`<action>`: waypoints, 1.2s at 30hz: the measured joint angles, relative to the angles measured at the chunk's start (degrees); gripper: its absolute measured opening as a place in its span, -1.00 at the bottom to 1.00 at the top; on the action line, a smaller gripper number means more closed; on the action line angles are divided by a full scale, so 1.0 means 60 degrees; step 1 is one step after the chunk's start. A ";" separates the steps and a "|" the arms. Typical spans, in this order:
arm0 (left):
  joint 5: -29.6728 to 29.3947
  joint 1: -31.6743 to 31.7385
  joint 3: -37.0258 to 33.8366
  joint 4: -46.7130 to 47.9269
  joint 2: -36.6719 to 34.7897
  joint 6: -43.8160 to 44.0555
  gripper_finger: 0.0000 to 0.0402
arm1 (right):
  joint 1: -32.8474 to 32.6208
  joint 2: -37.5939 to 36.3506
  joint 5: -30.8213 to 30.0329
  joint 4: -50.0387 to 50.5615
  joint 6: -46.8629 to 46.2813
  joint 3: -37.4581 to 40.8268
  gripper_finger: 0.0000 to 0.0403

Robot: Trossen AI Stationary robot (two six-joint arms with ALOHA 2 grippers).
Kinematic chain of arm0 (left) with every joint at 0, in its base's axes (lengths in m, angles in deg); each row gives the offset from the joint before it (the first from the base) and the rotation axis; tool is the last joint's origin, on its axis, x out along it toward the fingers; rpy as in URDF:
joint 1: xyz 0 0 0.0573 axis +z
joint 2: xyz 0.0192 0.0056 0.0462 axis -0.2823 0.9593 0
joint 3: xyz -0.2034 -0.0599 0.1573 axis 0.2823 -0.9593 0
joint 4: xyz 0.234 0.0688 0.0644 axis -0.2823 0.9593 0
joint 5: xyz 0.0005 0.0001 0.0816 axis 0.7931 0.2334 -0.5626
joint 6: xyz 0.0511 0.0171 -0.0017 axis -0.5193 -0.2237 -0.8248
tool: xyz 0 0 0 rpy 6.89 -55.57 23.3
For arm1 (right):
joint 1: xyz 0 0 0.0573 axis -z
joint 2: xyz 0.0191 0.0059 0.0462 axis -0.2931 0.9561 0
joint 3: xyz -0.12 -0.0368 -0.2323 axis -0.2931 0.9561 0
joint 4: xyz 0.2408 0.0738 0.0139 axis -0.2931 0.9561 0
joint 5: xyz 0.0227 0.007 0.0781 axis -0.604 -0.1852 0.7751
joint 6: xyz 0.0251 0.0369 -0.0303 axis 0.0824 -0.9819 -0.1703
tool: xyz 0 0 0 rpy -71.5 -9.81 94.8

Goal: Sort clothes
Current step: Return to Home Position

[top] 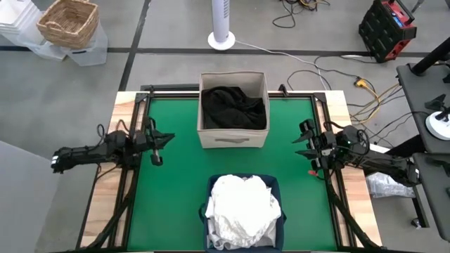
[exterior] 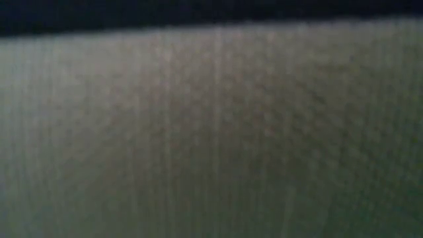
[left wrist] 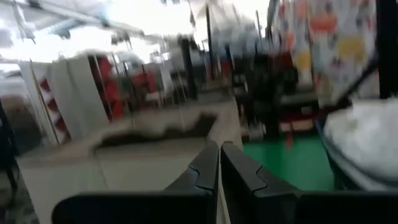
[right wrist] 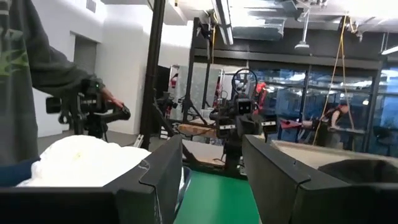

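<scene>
Clothes (top: 242, 204) heap above the navy bin (top: 274, 185) near the beige box (top: 233, 138); my pinched left gripper (left wrist: 219, 149) and part-open right gripper (right wrist: 211, 146) flank that box and could snag them.

In the high view you find the fabric box (top: 233, 138) at the upper centre of the table (top: 176, 197), with one pile of clothes (top: 233, 107) lying inside it. The fabric bin (top: 273, 183) stands at the lower centre of the frame, apart from the box, and a second pile of clothes (top: 244, 207) lies in it. The left gripper (top: 167, 138) is at the middle left and the right gripper (top: 301, 140) at the middle right, each near its table edge, with the box between them.
</scene>
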 joint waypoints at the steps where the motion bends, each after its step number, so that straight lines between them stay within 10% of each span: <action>1: 0.0000 0.0000 -0.0021 0.0491 -0.0230 0.0000 -1.00 | 0.0000 0.0000 0.0009 0.0055 -0.0080 0.0000 -0.20; 36: 0.0084 -0.0080 -0.0203 0.1721 0.0152 0.0004 -1.00 | -0.0579 -0.0316 0.0096 0.1021 -0.0525 0.0007 -0.29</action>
